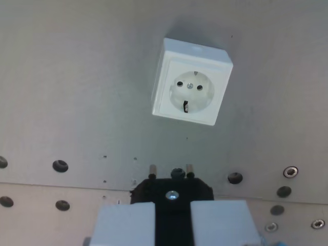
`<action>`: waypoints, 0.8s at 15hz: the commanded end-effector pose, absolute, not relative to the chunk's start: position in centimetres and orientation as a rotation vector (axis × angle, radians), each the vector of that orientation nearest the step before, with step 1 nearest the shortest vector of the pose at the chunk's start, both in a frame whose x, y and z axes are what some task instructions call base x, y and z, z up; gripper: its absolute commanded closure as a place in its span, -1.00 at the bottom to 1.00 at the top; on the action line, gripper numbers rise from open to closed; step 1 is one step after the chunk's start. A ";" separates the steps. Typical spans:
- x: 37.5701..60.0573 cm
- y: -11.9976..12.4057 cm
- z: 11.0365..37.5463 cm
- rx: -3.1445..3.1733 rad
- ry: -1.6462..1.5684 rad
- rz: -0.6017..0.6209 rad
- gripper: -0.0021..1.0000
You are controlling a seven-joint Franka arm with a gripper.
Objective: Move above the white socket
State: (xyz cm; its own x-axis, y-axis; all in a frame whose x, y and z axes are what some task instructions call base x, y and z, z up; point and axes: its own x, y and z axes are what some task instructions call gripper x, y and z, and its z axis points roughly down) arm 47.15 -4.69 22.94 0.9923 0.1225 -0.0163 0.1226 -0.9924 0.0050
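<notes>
A white square socket (192, 82) sits on the grey metal plate (77, 92) in the upper middle of the wrist view. It is slightly rotated, and its round recess shows two pin holes and a centre screw. At the bottom edge, my gripper (172, 207) is shut on a black plug (172, 190), with a pale finger (124, 223) on either side of it. The plug's two metal pins (152, 170) point toward the socket. The socket lies well up the picture from the pins and a little toward the wrist view's right, apart from them.
A row of dark holes (60, 165) crosses the plate below the socket. A seam (51, 185) separates it from a lighter plate with more holes (62, 205). Several bolts (290, 171) sit at the wrist view's lower right.
</notes>
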 end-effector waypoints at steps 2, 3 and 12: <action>46.9 -5.1 21.2 3.115 0.035 0.129 1.00; 46.8 -5.1 20.7 3.114 0.027 0.135 1.00; 46.3 -5.9 16.7 3.111 -0.062 0.159 1.00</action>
State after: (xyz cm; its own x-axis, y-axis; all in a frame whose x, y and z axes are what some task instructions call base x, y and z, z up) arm 46.65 -5.74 17.26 0.9991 0.0418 -0.0077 0.0419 -0.9991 0.0113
